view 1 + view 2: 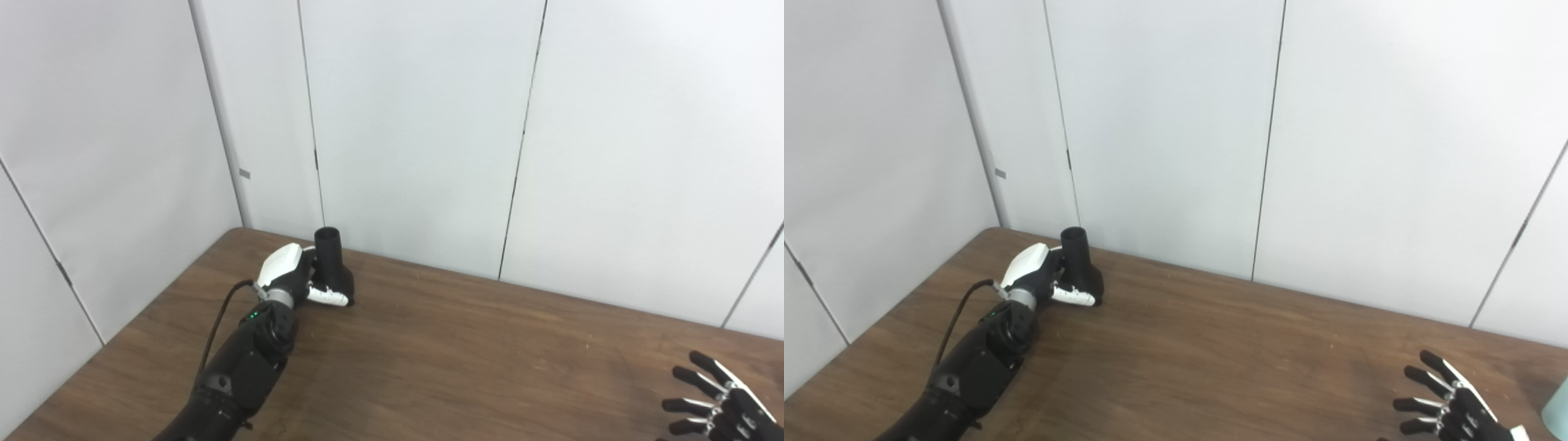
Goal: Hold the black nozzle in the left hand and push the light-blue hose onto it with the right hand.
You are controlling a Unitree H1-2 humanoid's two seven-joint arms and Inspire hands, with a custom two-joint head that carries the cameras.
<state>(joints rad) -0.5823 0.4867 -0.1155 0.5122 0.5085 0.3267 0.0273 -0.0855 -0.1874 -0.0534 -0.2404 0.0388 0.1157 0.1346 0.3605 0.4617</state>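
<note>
The black nozzle [331, 262] stands upright at the far left of the brown table [465, 355], its round mouth facing up. My left hand [300, 278] is wrapped around its lower body, thumb across the front, but it is not yet shut on the nozzle. At the bottom right corner my right hand [1448, 404] hovers low over the table with its fingers spread and nothing in it. A sliver of the light-blue hose [1557, 407] shows at the right edge of the right eye view, just right of that hand and apart from it.
White wall panels [416, 122] close off the table's back and left sides, right behind the nozzle. A black cable [217, 331] runs along my left forearm.
</note>
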